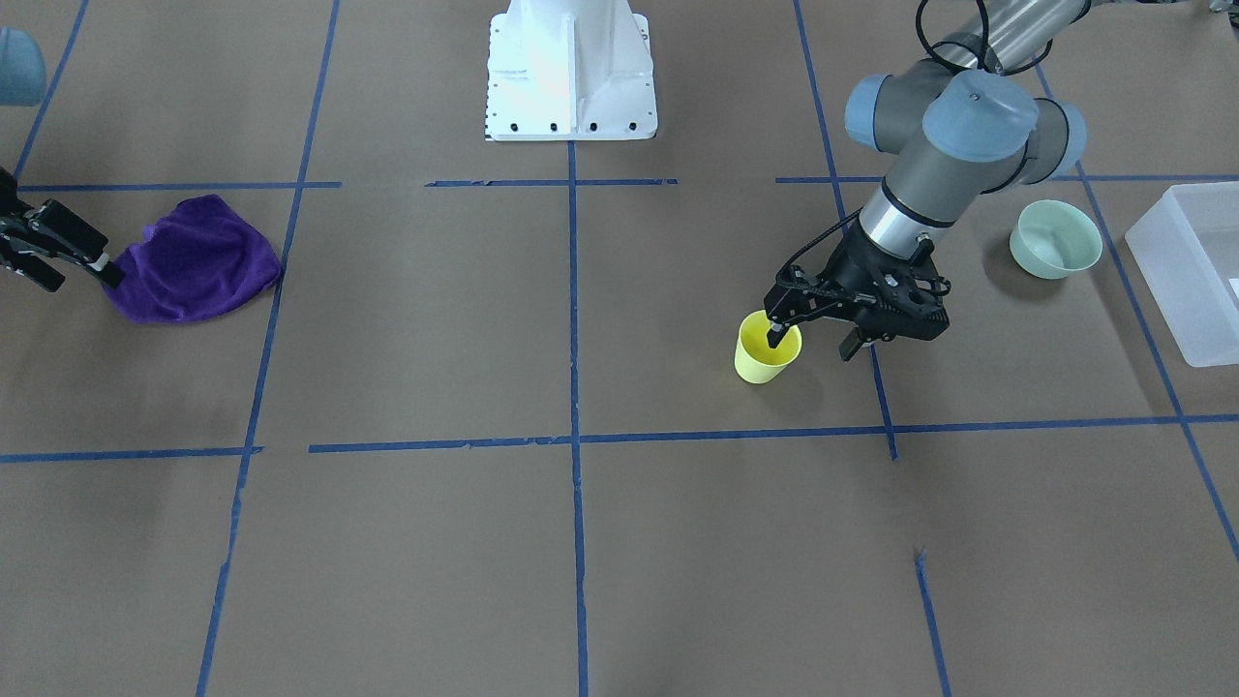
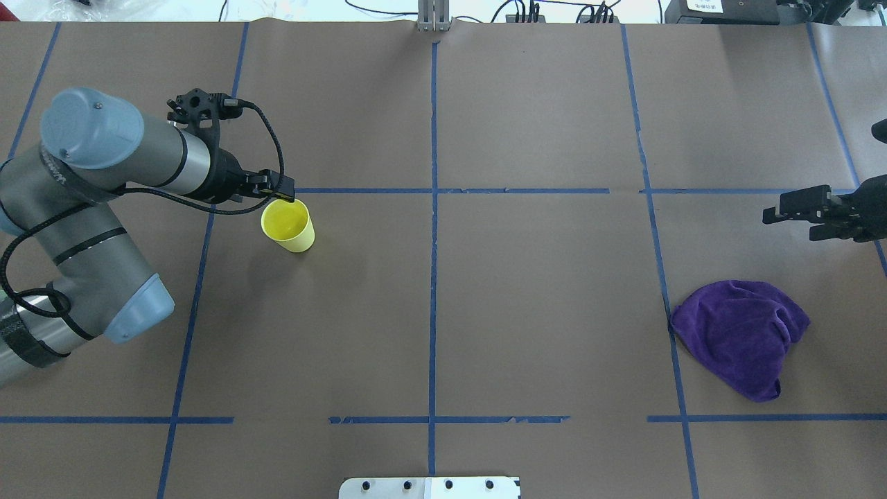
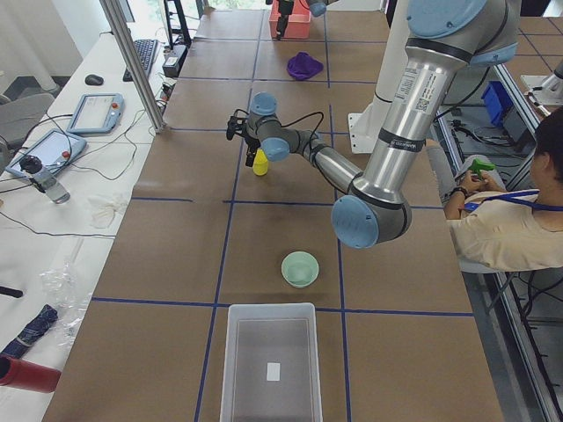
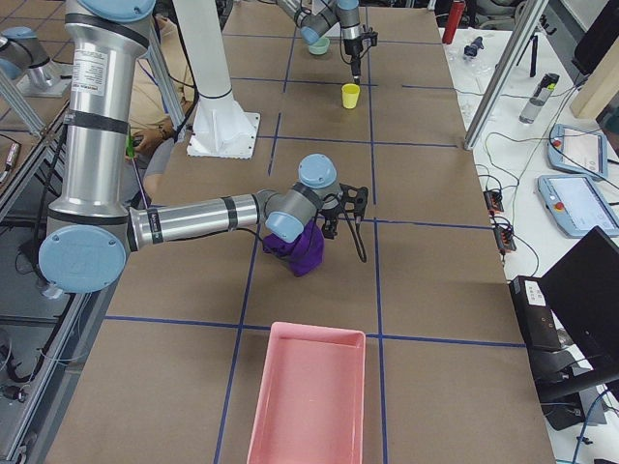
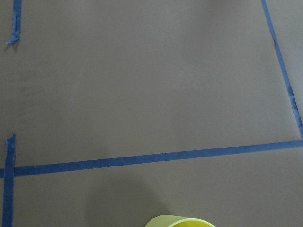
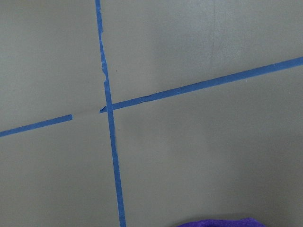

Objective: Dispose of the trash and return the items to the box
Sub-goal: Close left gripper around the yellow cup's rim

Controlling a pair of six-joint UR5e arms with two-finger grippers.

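The yellow cup stands upright on the brown table; it also shows in the overhead view and at the bottom edge of the left wrist view. My left gripper is open and is above the cup, with neither finger inside it. The mint-green bowl sits upright between the cup and the box, a translucent white bin holding only a small label. My right gripper is open and empty, beside a purple cloth.
The purple cloth also shows in the overhead view. A pink tray lies at the table's end on my right side. The white robot base stands at the middle of my edge of the table. Blue tape lines cross the table.
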